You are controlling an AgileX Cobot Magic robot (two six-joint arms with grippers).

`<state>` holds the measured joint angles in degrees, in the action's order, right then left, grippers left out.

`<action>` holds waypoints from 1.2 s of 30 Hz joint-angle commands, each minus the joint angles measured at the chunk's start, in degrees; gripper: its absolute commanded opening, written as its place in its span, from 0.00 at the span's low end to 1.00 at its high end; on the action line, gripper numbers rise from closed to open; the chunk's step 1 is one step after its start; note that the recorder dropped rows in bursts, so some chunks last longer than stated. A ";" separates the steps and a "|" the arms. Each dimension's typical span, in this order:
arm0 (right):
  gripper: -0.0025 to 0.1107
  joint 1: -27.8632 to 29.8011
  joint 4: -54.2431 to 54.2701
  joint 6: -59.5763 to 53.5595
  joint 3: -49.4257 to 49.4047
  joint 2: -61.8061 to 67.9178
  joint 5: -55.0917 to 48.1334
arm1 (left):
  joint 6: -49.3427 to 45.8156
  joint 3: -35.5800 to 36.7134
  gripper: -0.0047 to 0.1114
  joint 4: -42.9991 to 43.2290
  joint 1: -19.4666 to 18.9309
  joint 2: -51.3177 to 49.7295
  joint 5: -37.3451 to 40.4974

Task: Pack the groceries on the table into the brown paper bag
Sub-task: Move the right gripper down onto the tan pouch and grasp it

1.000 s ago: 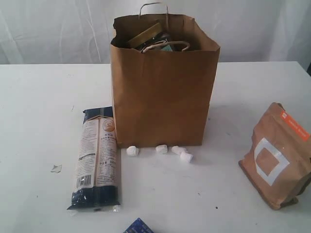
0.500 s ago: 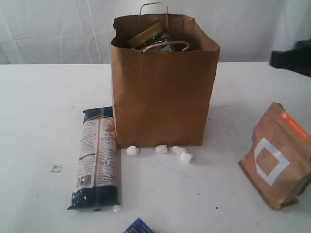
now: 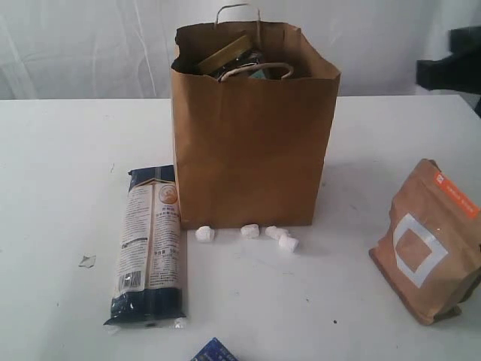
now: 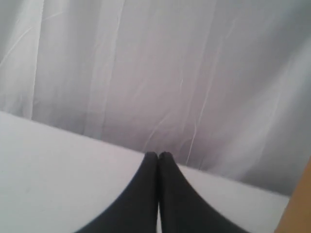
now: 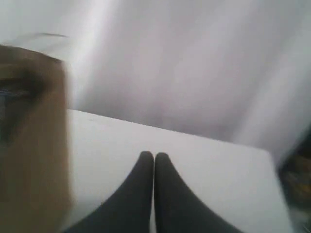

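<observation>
The brown paper bag (image 3: 252, 150) stands upright in the middle of the table (image 3: 60, 165), with several groceries (image 3: 239, 62) showing in its open top. The pasta packet (image 3: 150, 244) lies flat to its left. A kraft pouch with an orange label (image 3: 428, 241) leans at the right. My left gripper (image 4: 158, 155) is shut on nothing, above bare tabletop facing the curtain. My right gripper (image 5: 154, 155) is also shut and empty, beside the blurred bag wall (image 5: 29, 145). A dark part of the right arm (image 3: 451, 66) shows at the upper right.
Several small white lumps (image 3: 249, 232) lie on the table along the bag's front foot. A blue object (image 3: 214, 351) pokes in at the near edge, and a small scrap (image 3: 86, 261) lies left of the pasta packet. A white curtain (image 3: 90, 45) hangs behind.
A dark part of the right arm has come into the exterior view at the upper right and risen a little. The bag and the groceries have not moved.
</observation>
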<state>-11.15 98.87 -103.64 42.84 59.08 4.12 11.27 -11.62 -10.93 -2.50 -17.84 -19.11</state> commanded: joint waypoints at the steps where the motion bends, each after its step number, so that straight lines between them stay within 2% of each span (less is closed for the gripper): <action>1: 0.16 0.19 1.08 0.80 -2.10 -0.04 21.72 | -4.55 -0.47 0.04 0.00 0.48 -2.99 9.61; 4: 0.22 0.19 1.08 -3.09 -4.30 0.20 23.82 | -4.65 -0.37 0.04 0.00 0.48 -3.21 16.37; 8: 0.23 0.19 1.08 -2.33 -5.17 0.20 23.15 | -5.52 -0.36 0.04 0.00 0.48 -3.21 23.78; 11: 0.23 0.19 1.08 4.62 -5.17 -0.14 22.45 | -6.31 -0.36 0.04 1.03 0.48 -3.21 26.76; 13: 0.20 0.19 1.08 11.55 -5.02 0.05 12.22 | -6.31 -0.36 0.04 1.03 0.48 -3.21 26.92; 14: 0.16 0.19 1.04 8.25 -5.02 1.54 -4.12 | -6.31 -0.36 0.04 1.03 0.48 -3.21 27.49; 16: 0.11 0.19 -7.65 0.70 -4.89 5.03 -24.37 | -6.31 -0.36 0.04 1.03 0.48 -3.21 28.77; 17: 0.10 0.19 -9.77 1.18 -4.89 6.06 -25.41 | -6.16 -0.36 0.04 1.03 0.48 -3.21 29.21; 20: 0.12 0.19 -16.27 9.79 -5.71 7.62 -12.85 | -6.16 -0.36 0.04 1.03 0.48 -3.21 30.34; 22: 0.23 0.19 -16.62 10.08 -5.99 6.80 -10.94 | -6.16 -0.36 0.04 0.88 0.48 -3.21 31.28; 23: 0.33 0.19 -16.62 10.08 -6.03 6.18 -10.94 | -6.16 -0.36 0.04 0.88 0.48 -3.21 31.71; 26: 0.78 0.19 -16.49 10.08 -6.27 5.83 -5.84 | -6.16 -0.36 0.04 0.88 0.48 -3.21 32.60; 27: 0.89 0.19 -16.49 10.08 -6.27 6.22 -3.73 | -6.16 -0.36 0.04 0.88 0.48 -3.21 32.60; 29: 0.95 0.19 -16.49 10.08 -6.27 6.46 -2.32 | -6.16 -0.36 0.04 0.88 0.48 -3.21 32.60; 36: 0.95 0.19 -16.39 12.47 -6.27 6.46 -6.36 | -6.05 -0.36 0.04 0.88 0.48 -3.21 32.60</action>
<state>-11.12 82.39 -92.96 36.94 65.45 0.00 5.25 -11.74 -9.63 -2.50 -20.98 13.05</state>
